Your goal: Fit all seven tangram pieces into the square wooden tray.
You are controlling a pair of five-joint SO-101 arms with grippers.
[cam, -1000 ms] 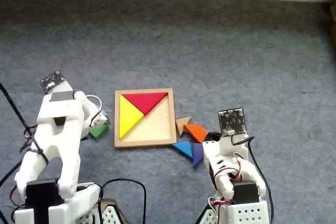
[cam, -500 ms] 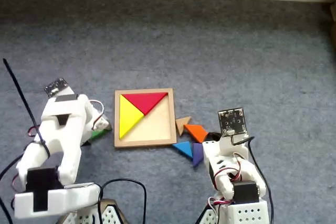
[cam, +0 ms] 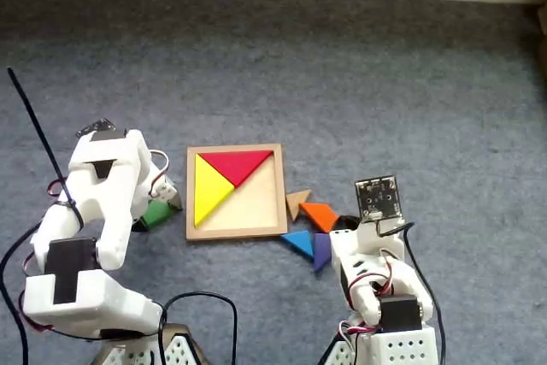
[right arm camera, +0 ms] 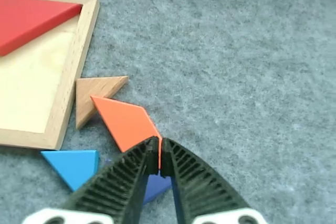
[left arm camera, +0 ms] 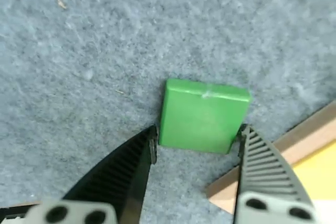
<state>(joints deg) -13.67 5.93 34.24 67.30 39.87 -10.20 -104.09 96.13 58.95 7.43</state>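
The square wooden tray (cam: 235, 232) holds a red triangle (cam: 236, 163) and a yellow triangle (cam: 208, 191). A green square piece (left arm camera: 203, 115) lies flat on the carpet just left of the tray (left arm camera: 294, 140). My left gripper (left arm camera: 198, 135) is open, with one finger on each side of the green piece (cam: 157, 214). Right of the tray lie a tan triangle (right arm camera: 94, 95), an orange parallelogram (right arm camera: 123, 121), a blue triangle (right arm camera: 73, 165) and a purple piece (cam: 322, 250). My right gripper (right arm camera: 160, 153) is shut and empty, its tips over the orange piece's corner.
Grey carpet covers the table. The left arm's black cable (cam: 34, 138) loops out past the left edge. Open carpet stretches behind the tray and to the far right.
The left arm has swung its body forward over the green piece, which stays where it was. The right arm and the other pieces have not moved.
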